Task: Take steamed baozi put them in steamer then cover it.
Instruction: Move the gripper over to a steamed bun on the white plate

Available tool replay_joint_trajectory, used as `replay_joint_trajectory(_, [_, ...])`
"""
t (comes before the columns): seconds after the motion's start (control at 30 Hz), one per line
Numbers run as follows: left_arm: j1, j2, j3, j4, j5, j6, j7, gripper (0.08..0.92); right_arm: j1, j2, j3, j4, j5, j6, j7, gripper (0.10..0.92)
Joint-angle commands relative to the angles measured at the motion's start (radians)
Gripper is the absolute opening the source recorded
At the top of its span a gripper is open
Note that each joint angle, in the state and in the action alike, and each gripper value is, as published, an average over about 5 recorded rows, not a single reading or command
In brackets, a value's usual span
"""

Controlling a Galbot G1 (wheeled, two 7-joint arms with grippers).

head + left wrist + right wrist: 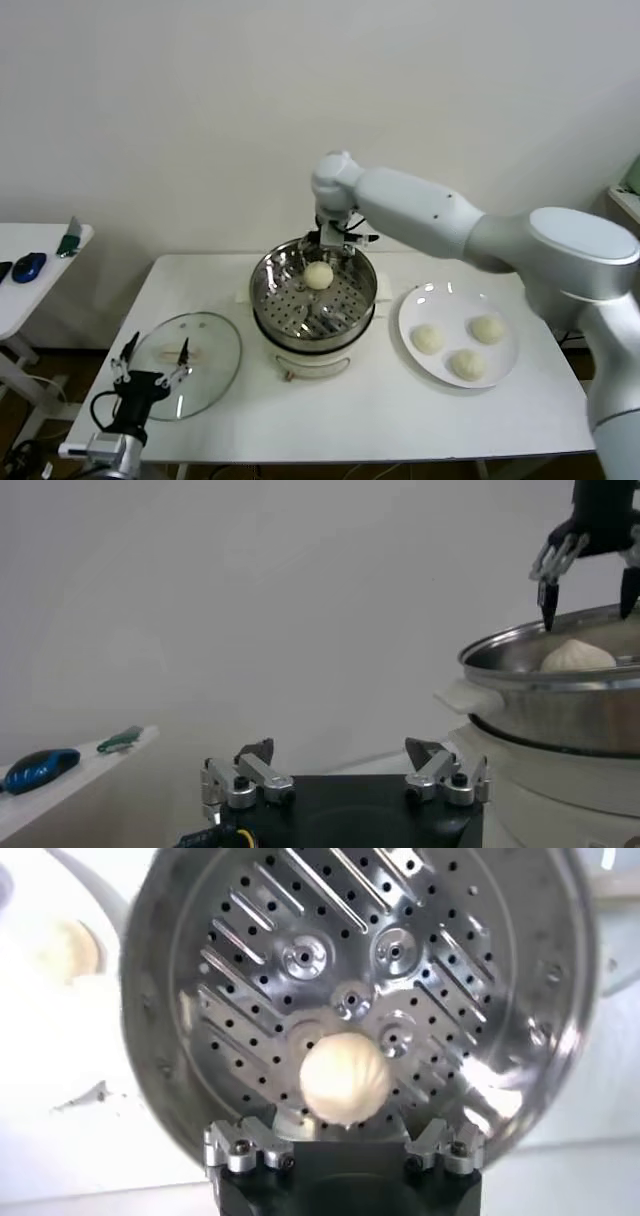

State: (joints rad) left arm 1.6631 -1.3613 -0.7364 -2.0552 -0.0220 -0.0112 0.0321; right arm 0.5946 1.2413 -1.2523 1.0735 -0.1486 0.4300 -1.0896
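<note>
One steamed baozi [318,275] lies on the perforated bottom of the steel steamer [272,300], toward its far side. My right gripper [335,240] hangs open just above it, touching nothing. In the right wrist view the baozi [345,1078] rests free in the steamer [450,968] between the spread fingers of the right gripper [345,1138]. Three baozi [467,364] sit on a white plate [440,305] to the right. The glass cover [205,385] lies flat on the table at the left. My left gripper [150,375] is open and empty at its near edge.
The steamer stands on a white pot base [560,790] at the table's middle. A side table [20,300] at far left holds a blue mouse [30,266] and a green object [70,238]. A white wall is close behind.
</note>
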Motion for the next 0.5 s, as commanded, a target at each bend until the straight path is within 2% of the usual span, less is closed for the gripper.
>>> replay_joint_trajectory(0.03, [0.006,-0.002,0.002,-0.012,-0.003,-0.002,0.001,0.823,0.233,-0.277,-0.250,0.135,0.556,-0.436,0.048,0.823])
replay_joint_trajectory(0.13, [0.013,-0.005,0.003,-0.018,-0.006,-0.006,0.002,0.823,0.248,-0.339,-0.305,0.147,0.662,-0.560,0.054,0.823])
replay_joint_trajectory(0.23, [0.022,-0.007,0.001,-0.025,-0.008,-0.009,0.002,0.823,0.227,-0.397,-0.335,0.155,0.689,-0.621,0.069,0.823])
replay_joint_trajectory(0.5, [0.034,-0.004,-0.011,-0.023,-0.015,-0.012,0.001,0.823,-0.021,-0.490,-0.235,0.149,0.604,-0.693,0.098,0.823])
